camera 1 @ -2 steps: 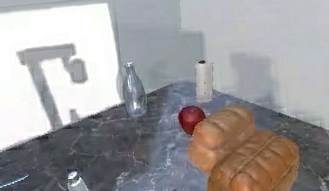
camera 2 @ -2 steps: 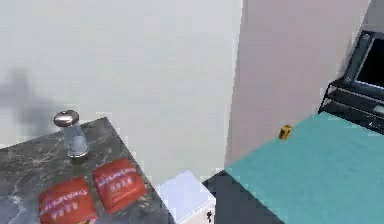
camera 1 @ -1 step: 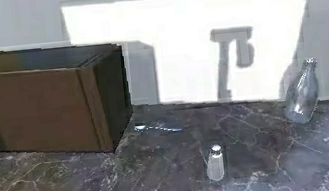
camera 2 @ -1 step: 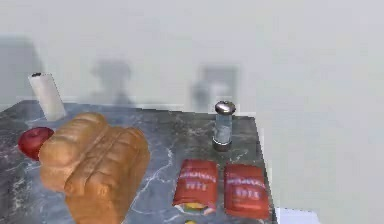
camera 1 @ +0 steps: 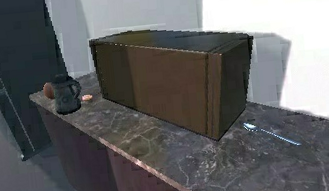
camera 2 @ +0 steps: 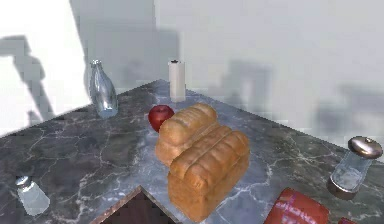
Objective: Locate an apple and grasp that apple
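Note:
A round red apple [camera 2: 160,117] rests on the dark marble counter [camera 2: 90,150] in the arm side view, left of the middle. It lies right against the far end of a brown loaf of bread [camera 2: 186,131]. A second, larger loaf [camera 2: 210,170] sits nearer, beside the first one.
Around the apple stand a glass bottle [camera 2: 102,90], a white upright roll [camera 2: 177,80], a small shaker [camera 2: 32,196], a lidded glass jar [camera 2: 355,165] and a red packet [camera 2: 298,208]. In the forward view, a large brown box [camera 1: 171,78], a dark pot [camera 1: 67,94] and a utensil [camera 1: 272,133] sit on the counter.

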Robot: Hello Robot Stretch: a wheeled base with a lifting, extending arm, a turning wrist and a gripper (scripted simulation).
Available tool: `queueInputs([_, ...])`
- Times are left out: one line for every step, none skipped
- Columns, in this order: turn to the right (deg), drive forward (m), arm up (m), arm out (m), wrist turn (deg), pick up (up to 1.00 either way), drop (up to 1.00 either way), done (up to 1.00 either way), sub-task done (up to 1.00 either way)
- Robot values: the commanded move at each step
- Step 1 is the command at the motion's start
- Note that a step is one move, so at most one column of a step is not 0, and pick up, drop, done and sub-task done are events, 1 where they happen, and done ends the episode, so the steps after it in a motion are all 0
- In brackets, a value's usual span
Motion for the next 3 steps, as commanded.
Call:
queueInputs([0.0,0.0,0.5,0.0,0.0,0.0,0.0,0.0,0.0])
queueInputs([0.0,0.0,0.38,0.0,0.0,0.0,0.0,0.0,0.0])
queueInputs([0.0,0.0,0.0,0.36,0.0,0.0,0.0,0.0,0.0])
